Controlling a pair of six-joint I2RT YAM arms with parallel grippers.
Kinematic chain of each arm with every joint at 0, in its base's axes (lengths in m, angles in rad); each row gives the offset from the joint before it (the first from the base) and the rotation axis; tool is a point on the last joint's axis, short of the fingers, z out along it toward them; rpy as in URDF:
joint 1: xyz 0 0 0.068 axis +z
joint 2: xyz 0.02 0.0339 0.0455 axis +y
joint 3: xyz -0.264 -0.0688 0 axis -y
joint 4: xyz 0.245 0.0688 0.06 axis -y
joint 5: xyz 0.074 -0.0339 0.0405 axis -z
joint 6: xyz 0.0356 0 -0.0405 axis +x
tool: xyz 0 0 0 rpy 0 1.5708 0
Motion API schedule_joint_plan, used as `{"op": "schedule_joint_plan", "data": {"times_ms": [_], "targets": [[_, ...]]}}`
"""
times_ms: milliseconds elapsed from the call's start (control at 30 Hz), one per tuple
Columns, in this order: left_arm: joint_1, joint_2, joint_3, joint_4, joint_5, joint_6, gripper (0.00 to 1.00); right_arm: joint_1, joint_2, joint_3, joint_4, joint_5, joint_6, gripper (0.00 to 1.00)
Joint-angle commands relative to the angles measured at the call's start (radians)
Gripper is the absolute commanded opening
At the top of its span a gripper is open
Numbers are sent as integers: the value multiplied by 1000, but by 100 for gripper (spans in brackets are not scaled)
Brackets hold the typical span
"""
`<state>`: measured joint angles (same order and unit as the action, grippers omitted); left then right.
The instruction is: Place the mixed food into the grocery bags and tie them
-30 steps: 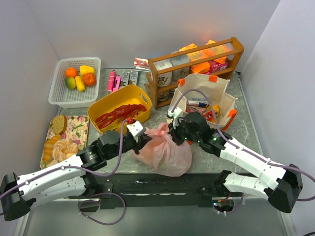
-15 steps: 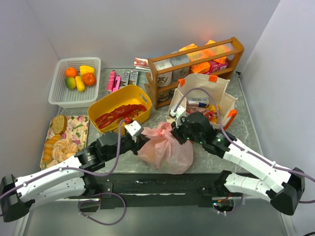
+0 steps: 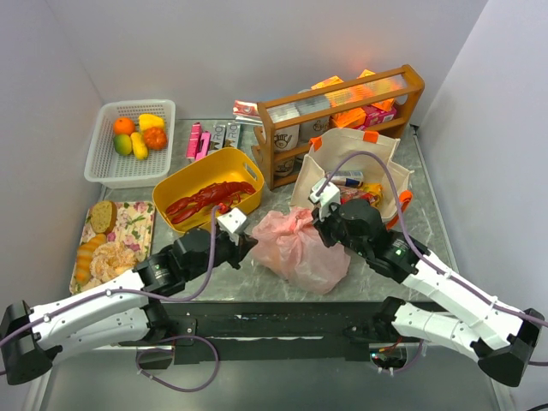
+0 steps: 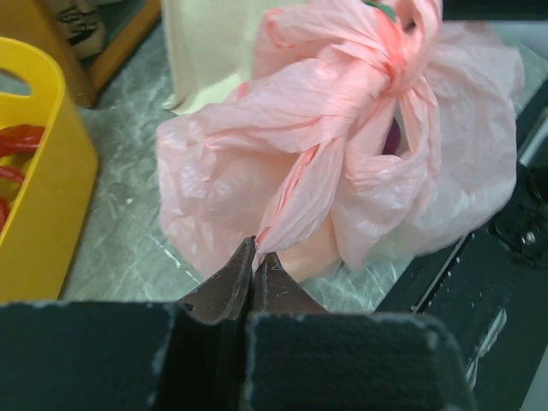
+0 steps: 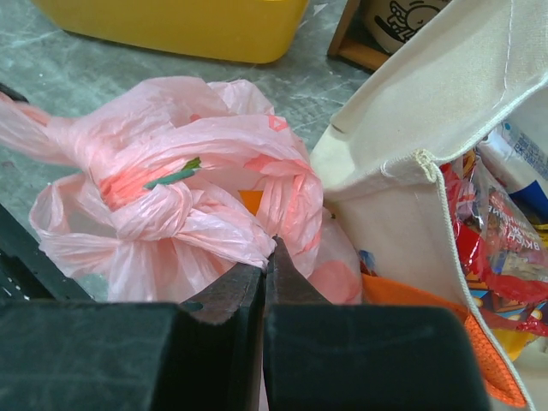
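Observation:
The pink plastic bag (image 3: 301,250) lies on the table in front of the arms, its top twisted into a knot (image 4: 390,64). My left gripper (image 3: 247,241) is shut on one twisted handle of the bag (image 4: 291,201). My right gripper (image 3: 324,224) is shut on the other handle (image 5: 231,235). The two pull apart across the knot (image 5: 145,201). The cream canvas tote (image 3: 355,167) with orange handles stands behind, right, holding red snack packets (image 5: 501,248) and a can (image 3: 345,179). Orange and yellow fruit (image 3: 139,133) lie in the white mesh basket.
A yellow tub (image 3: 208,186) with a red lobster (image 3: 205,199) stands behind the left gripper. A wooden rack (image 3: 342,116) with boxes is at the back. A white mesh basket (image 3: 103,154) is at the far left. A floral tray (image 3: 128,231) with bread is at the left.
The right gripper has moved right and back with its handle. The bag has shifted right toward the tote, and its handles are drawn tighter.

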<state>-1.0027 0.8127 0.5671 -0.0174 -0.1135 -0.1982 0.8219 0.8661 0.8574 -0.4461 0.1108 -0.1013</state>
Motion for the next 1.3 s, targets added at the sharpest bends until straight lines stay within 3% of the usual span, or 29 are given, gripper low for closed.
{"op": "schedule_joint_plan", "data": {"times_ms": [0,167,500,600,633,733,867,1067,1133,1267], "targets": [[12,-43,17,-104,-149,-52,1,-6,-13,22,27,124,-18,0],[12,22,60,-142,-115,-49,1,-4,-49,20,107,49,-24,0],[12,143,148,-63,-42,-23,2,20,109,114,110,-80,-15,0],[12,93,125,-18,12,-1,16,22,128,71,119,-103,6,0],[12,77,117,-10,35,3,33,20,132,60,122,-105,14,0],[12,16,99,-4,80,23,54,22,134,25,141,-141,32,0],[12,-15,123,-42,187,48,63,22,146,11,142,-149,46,0],[12,28,163,-44,224,60,69,22,163,17,145,-155,45,0],[12,39,160,3,193,57,82,20,166,22,139,-157,45,0],[10,120,165,80,117,74,88,20,157,15,142,-166,43,0]]}}
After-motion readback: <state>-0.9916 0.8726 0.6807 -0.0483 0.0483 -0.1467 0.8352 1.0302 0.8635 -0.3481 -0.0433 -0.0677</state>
